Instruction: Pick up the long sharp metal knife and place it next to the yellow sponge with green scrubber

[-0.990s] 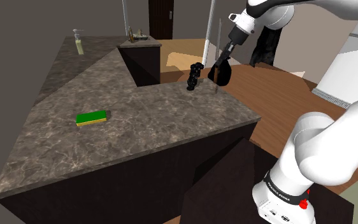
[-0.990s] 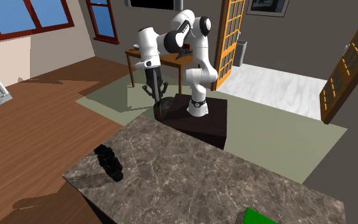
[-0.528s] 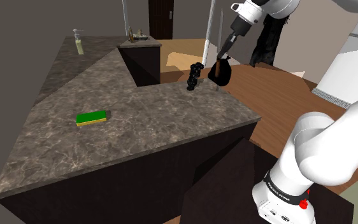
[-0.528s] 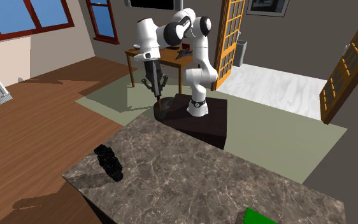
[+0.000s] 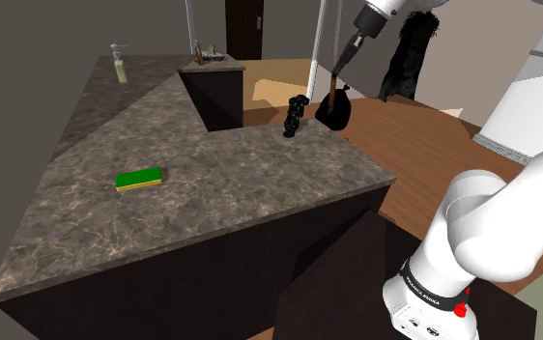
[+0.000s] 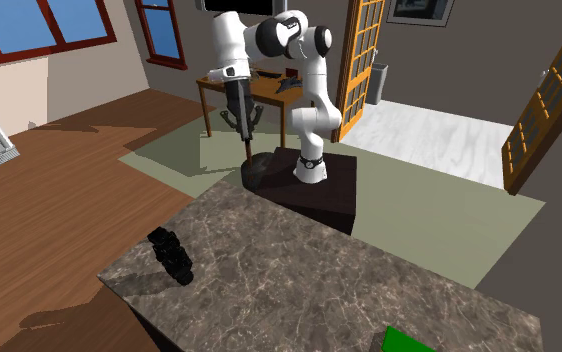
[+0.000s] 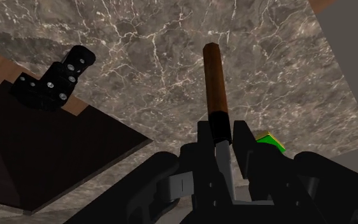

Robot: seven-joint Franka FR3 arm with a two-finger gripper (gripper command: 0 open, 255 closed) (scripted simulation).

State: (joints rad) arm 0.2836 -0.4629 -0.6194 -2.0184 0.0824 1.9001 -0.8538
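My gripper (image 7: 221, 130) is shut on the knife (image 7: 214, 76). Its fingers clasp the grey blade just above the brown handle, which points away from the hand toward the marble counter (image 7: 171, 57). In the shoulder view the gripper (image 5: 340, 66) hangs high beyond the counter's far right corner, with the knife (image 5: 333, 92) pointing down. The second exterior view has the gripper (image 6: 240, 122) and knife (image 6: 248, 150) well above the floor beyond the counter. The sponge (image 5: 139, 179), green on top with a yellow side, lies on the counter towards the shoulder view's left; I also see the sponge (image 7: 268, 140) past one finger and the sponge (image 6: 409, 341).
A black holder-like object (image 5: 295, 114) stands on the counter (image 5: 250, 179) near the corner. A soap bottle (image 5: 118, 66) and a faucet (image 5: 202, 53) are at the far back. The dark stand (image 5: 357, 280) adjoins the counter's near right side.
The arm has lifted the gripper and the held knife steadily higher beyond the counter's corner. The sponge and the black object have stayed put.
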